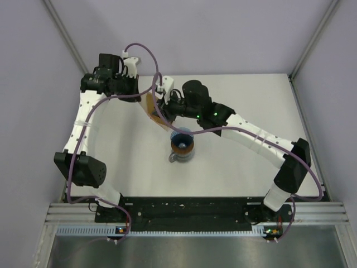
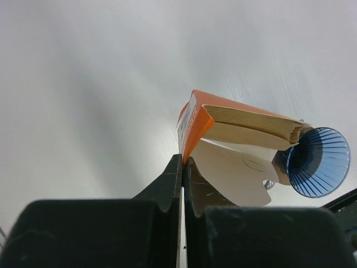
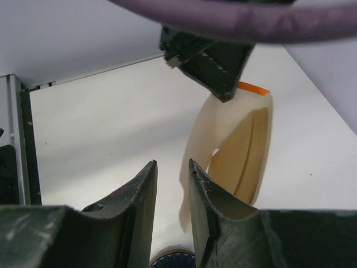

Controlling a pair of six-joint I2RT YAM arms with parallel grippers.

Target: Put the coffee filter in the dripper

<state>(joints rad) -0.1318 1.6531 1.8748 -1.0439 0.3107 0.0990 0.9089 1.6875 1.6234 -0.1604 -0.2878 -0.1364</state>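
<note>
My left gripper (image 2: 183, 160) is shut on the orange corner of the orange-and-white filter pack (image 2: 192, 120) and holds it in the air; a stack of brown filters (image 2: 251, 120) shows in its open side, above a hanging white flap (image 2: 234, 173). No single coffee filter shows apart from the stack. The blue ribbed dripper (image 1: 181, 137) stands mid-table, just below and to the right of the pack (image 1: 149, 104). My right gripper (image 3: 172, 163) is narrowly open and empty, its tips close to the pack's flap (image 3: 195, 151). The dripper's rim shows below it (image 3: 173, 261).
The dripper sits on a dark brown ring (image 1: 182, 147) on top of a grey glass jug (image 1: 174, 158) with a handle. The left gripper's fingers (image 3: 212, 67) show at the top of the right wrist view. Walls enclose the white table (image 1: 245, 178).
</note>
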